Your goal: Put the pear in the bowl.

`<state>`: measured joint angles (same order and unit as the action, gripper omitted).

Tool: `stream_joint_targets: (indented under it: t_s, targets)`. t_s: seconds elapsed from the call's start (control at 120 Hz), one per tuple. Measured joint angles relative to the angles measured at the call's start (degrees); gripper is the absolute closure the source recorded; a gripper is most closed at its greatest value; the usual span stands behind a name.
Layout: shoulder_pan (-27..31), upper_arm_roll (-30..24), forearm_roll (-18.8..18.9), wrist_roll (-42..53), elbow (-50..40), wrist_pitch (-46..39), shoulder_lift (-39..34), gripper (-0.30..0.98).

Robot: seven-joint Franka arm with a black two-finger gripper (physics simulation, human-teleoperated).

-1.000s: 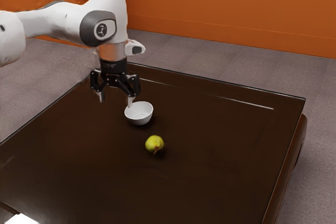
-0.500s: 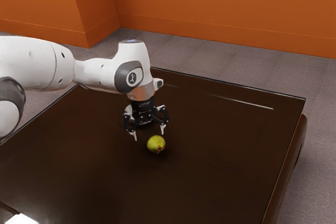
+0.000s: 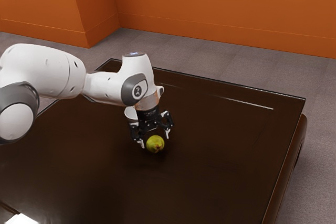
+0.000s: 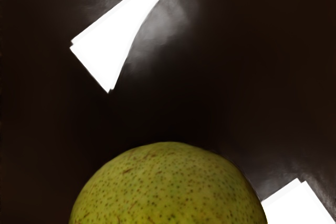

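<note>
Nearest me, a glaring white patch is cut off at the table's corner of my view; I can't make out what it is. The dark brown table has a smooth, faintly glossy top. On it sits the pear, rounded and yellow-green; the wrist view cuts it off but shows dark specks and thin russet marks on its skin. Two hard-edged white shapes lie near it there, one cut short, and I can't say what they are. The black gripper is over the pear, its fingers spread wide on either side, gripping nothing. Behind it, the white bowl is mostly hidden, just a curved bit peeking out. The smooth white arm, grey at the joints, runs out of the exterior view's left. Beyond are greyish carpet and flat orange walls.
</note>
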<state>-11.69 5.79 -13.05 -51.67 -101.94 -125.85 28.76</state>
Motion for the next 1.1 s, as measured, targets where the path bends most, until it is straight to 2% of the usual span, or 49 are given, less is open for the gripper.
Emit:
stream_joint_targets:
  t_s: [0.467, 0.692, 0.942, 1.1]
  targets:
    - [-0.38, -0.07, -0.51, 3.69, -0.01, -2.82, 2.28, 0.01]
    - [-0.52, -0.07, -0.57, 4.31, 0.03, -3.37, 2.15, 0.22]
    - [-0.77, -0.07, -0.31, 4.39, 0.17, -3.50, 2.03, 0.30]
    - [-1.19, -0.04, 0.12, 4.19, 0.53, -3.49, 1.21, 0.41]
